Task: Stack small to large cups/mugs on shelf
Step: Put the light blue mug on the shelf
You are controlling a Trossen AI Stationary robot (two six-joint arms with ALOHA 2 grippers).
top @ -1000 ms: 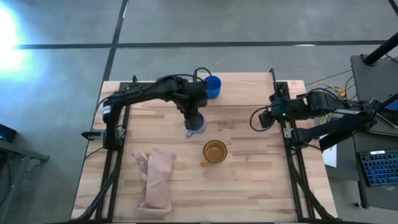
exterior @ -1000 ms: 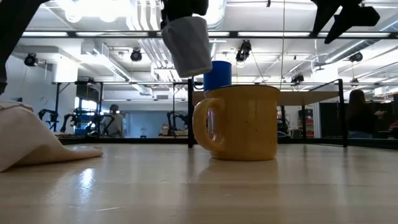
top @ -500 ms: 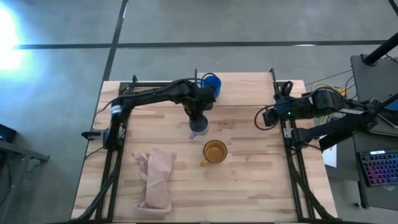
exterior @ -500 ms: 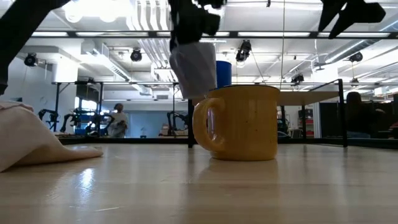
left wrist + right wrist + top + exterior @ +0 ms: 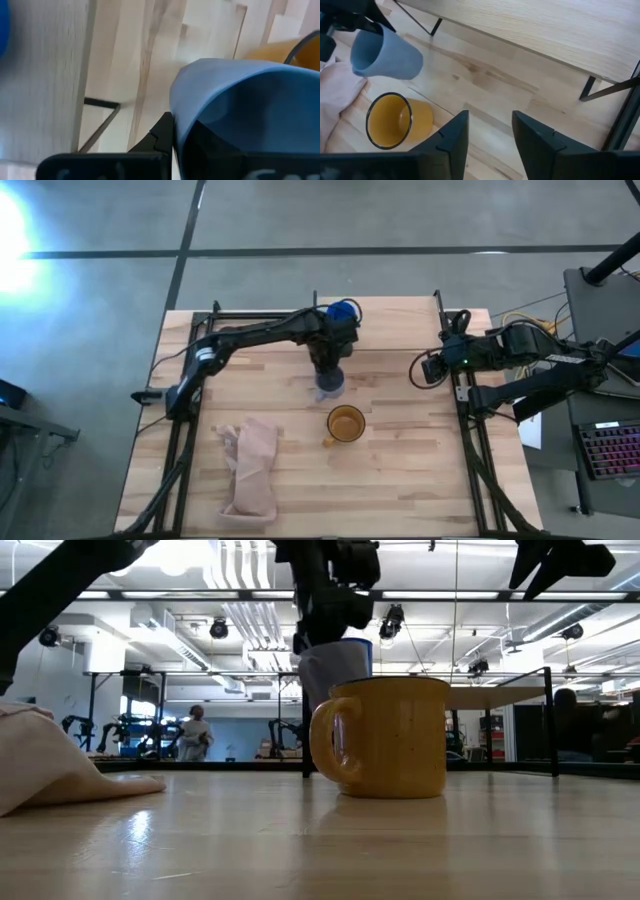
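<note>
One mug in the air above the bench.
We see our left claw clamped on the grey-blue mug, beside the yellow mug; our right claw waits open near the shelf.

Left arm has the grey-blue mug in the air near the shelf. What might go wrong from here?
The left gripper holds the grey-blue mug tilted by its rim, so it may slip. It hangs just beside the yellow mug and might clip it. The blue mug already on the shelf could get knocked.
</note>
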